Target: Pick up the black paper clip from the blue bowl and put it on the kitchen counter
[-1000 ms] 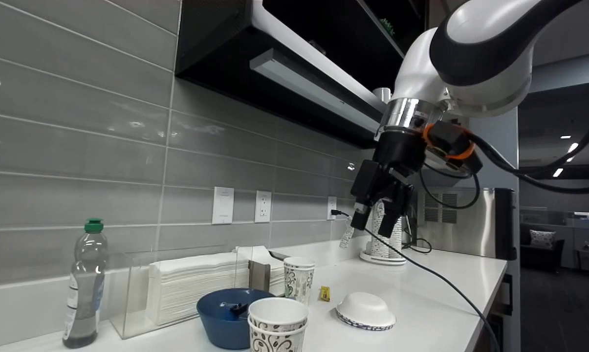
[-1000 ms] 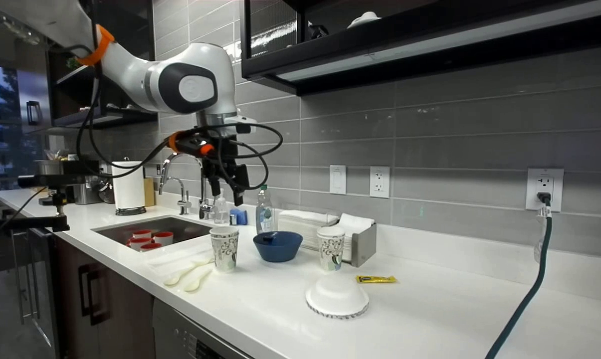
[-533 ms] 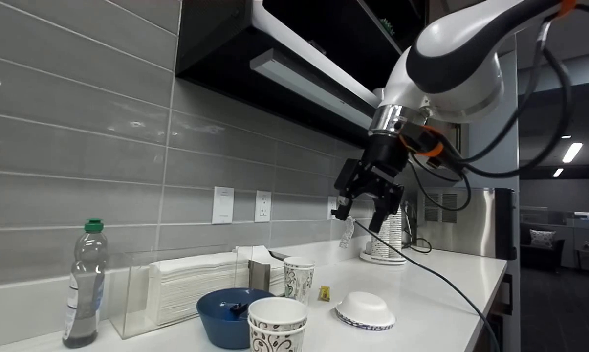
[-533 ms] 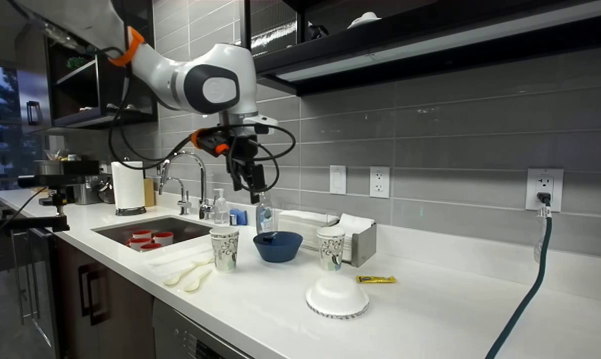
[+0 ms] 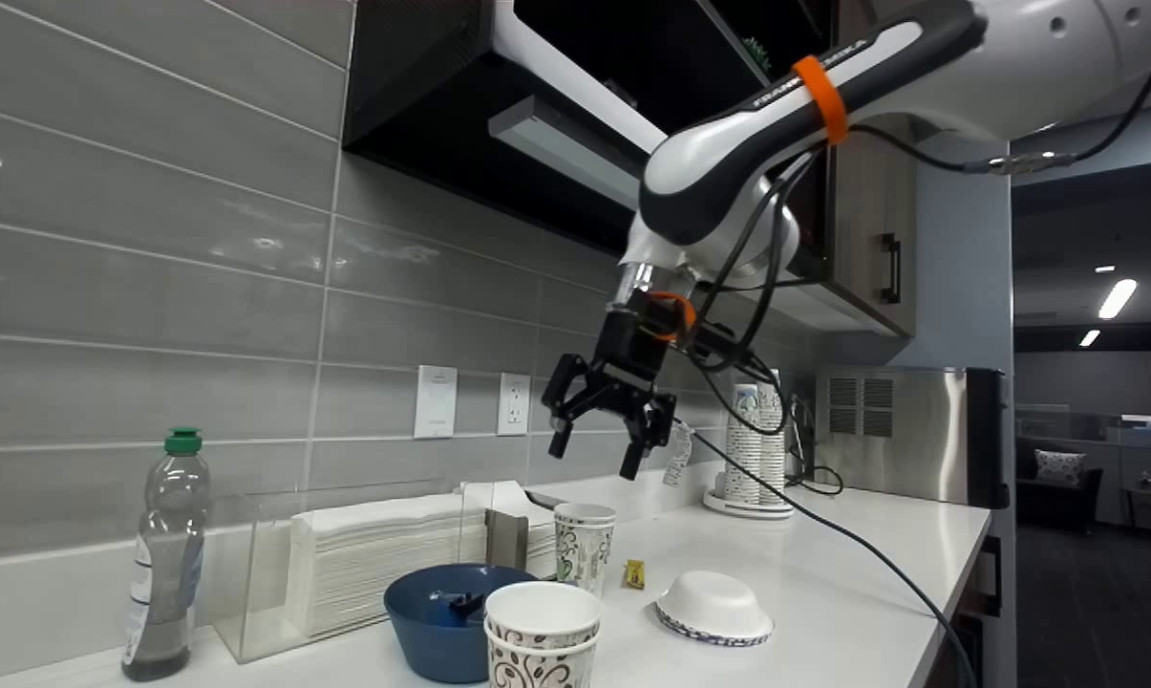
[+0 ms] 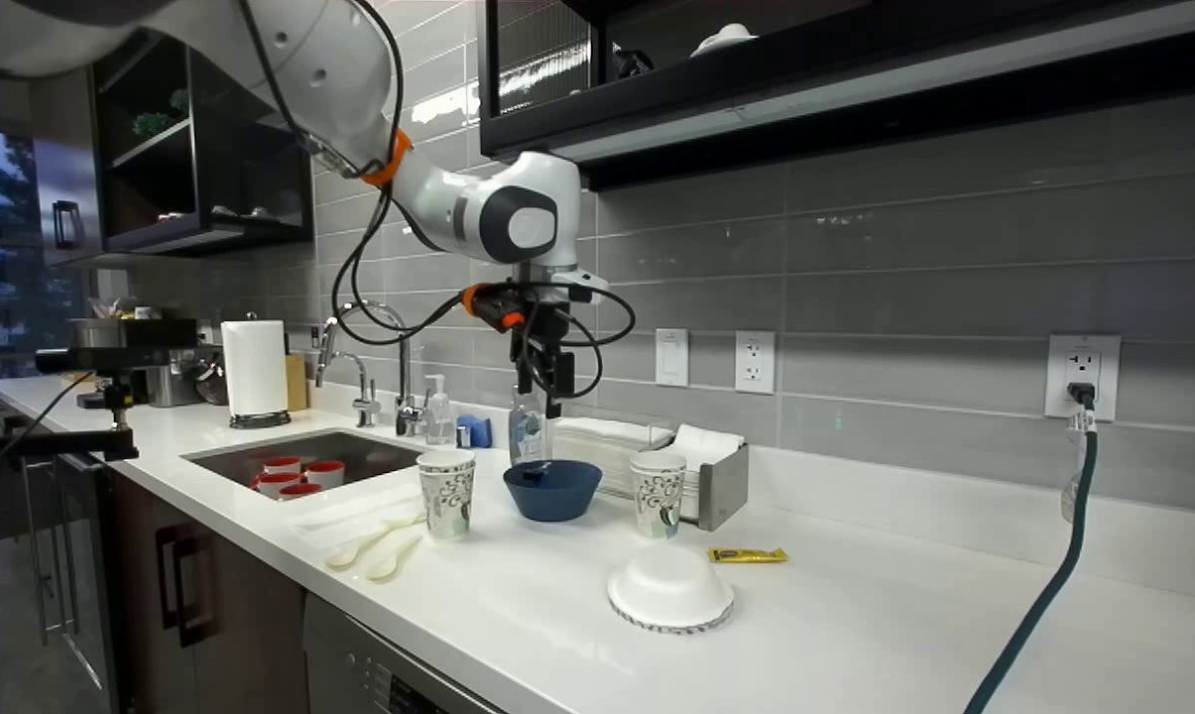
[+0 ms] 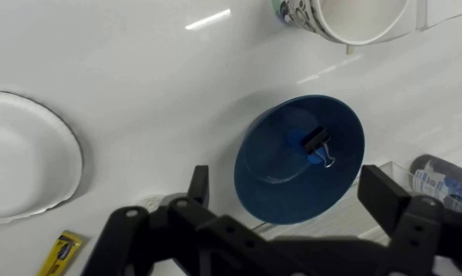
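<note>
The blue bowl stands on the white kitchen counter in both exterior views (image 5: 436,655) (image 6: 553,498). In the wrist view the bowl (image 7: 288,209) is between and beyond the fingers. The black paper clip, a binder clip with silver handles, lies inside the bowl in the wrist view (image 7: 316,140). It also shows as a small dark shape in both exterior views (image 5: 466,604) (image 6: 535,472). My gripper (image 5: 593,457) (image 6: 537,399) (image 7: 284,170) is open and empty, pointing down, well above the counter (image 5: 842,564) (image 6: 875,635) (image 7: 150,69) and near above the bowl.
Patterned paper cups (image 5: 543,659) (image 6: 447,496) (image 6: 658,496) stand on both sides of the bowl. A napkin holder (image 5: 508,541), a bottle (image 5: 166,564), an upturned white dish (image 5: 714,604) and a yellow packet (image 6: 748,556) are close by. A cabinet (image 5: 441,105) hangs above.
The arm has swung toward the bowl: leftward in an exterior view, rightward and a little lower in an exterior view. The gripper fingers have stayed wide open. The bowl and clip have not moved.
</note>
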Robot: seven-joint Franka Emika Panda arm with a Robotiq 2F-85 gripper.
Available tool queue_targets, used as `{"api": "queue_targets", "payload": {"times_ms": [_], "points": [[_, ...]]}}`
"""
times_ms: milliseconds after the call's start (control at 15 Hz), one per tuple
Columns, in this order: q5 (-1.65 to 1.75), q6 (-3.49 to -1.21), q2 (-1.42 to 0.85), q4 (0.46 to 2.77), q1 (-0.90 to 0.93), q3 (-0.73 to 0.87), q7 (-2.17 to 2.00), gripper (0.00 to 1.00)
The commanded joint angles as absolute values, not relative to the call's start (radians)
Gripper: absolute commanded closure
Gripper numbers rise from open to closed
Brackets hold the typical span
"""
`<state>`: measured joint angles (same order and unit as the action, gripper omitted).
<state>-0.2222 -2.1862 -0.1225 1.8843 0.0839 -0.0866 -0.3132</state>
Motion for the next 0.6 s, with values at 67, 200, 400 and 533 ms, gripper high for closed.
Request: {"api": "queue_targets", "payload": {"times_ms": [67,200,400,533], "points": [[-0.105,-2.016,-0.399,1.586,0.155,-0.097,-0.381,0.00],[-0.047,-1.929,-0.483,1.486,0.187,-0.081,-0.402,0.00],[-0.011,-1.839,-0.598,1.336,0.214,-0.064,-0.405,0.00],[0.019,-1.807,-0.661,1.239,0.230,-0.051,-0.396,0.00]]}}
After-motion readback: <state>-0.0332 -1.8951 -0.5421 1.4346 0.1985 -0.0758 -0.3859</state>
